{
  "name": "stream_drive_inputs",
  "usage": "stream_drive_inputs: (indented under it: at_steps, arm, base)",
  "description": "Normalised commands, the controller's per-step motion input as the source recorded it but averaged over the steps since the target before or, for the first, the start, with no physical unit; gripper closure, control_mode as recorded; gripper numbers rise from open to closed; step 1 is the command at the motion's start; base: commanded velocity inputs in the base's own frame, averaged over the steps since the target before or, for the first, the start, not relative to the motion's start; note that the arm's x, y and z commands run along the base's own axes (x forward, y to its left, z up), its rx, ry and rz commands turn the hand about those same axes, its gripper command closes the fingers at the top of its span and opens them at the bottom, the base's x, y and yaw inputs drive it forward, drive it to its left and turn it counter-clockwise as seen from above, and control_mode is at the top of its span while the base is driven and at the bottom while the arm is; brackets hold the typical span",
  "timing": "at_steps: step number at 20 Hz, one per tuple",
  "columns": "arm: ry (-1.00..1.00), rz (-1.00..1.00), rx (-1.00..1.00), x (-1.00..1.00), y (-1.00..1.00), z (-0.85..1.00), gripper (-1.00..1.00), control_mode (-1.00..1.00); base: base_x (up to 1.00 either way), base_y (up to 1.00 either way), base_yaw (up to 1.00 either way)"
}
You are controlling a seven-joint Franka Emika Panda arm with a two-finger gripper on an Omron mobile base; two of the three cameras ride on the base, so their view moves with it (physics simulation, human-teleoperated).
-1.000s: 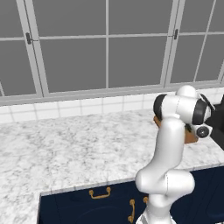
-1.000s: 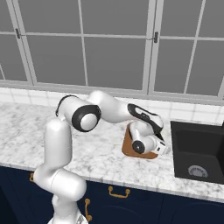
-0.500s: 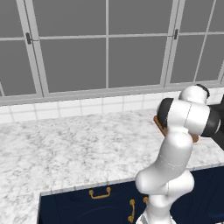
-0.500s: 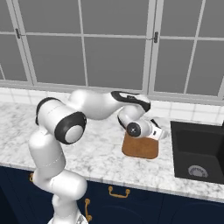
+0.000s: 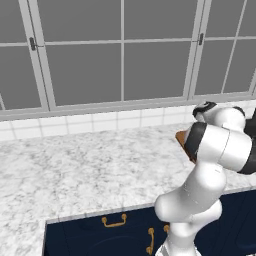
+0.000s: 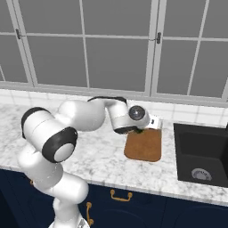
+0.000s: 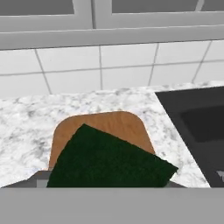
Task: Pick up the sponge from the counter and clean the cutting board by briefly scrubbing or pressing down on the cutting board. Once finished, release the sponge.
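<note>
Sponge [image 7: 109, 159] fills the lower centre of the hand view, dark green face up, rotated so one corner points to the upper left and another to the right. It sits right at the claw, clamped in it; the fingertips themselves are hidden under the sponge edge. In the right base view a sliver of the sponge [image 6: 139, 131] peeks out dark green under the hand, centre of frame, at the upper edge of the cutting board [image 6: 144, 145].

Cutting board [image 7: 99, 124] shows behind and under the sponge in the hand view, orange-brown, rounded far corners, upper middle of frame. Whether the sponge touches the board or hangs just over it cannot be told. In the left base view only a small orange-brown edge of the board [image 5: 183, 141] shows at centre right, the rest blocked by the arm's elbow.

Gripper [image 6: 141, 130] sits at the far end of the board, closed on the sponge, wrist bent down.

Counter [image 6: 102, 156] marbled white-grey runs across all views. Black sink [image 6: 202, 153] lies to the right of the board, apart from it by a strip of counter. White tiled backsplash [image 7: 100, 65] and grey window frames [image 6: 153, 49] behind. Navy cabinet fronts [image 6: 133, 207] with brass handles [image 6: 120, 196] below the counter edge.
</note>
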Motion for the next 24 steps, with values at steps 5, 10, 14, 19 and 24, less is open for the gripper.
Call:
stream_drive_inputs:
  at_steps: [5,10,14,19,24]
  arm:
    - [0.39,0.34,0.05,0.05,0.07,1.00,1.00,-1.00]
    - [0.10,0.06,0.01,0.05,0.70,-0.02,1.00,-1.00]
    - [0.02,0.01,0.07,-0.01,0.81,-0.70,1.00,-1.00]
    - [0.05,0.01,0.09,0.01,0.87,-0.67,1.00,-1.00]
    - [0.15,0.00,-0.01,0.02,0.75,-0.07,1.00,-1.00]
  base:
    - [0.00,0.00,0.00]
    - [0.00,0.00,0.00]
    - [0.00,0.00,0.00]
    - [0.00,0.00,0.00]
    - [0.00,0.00,0.00]
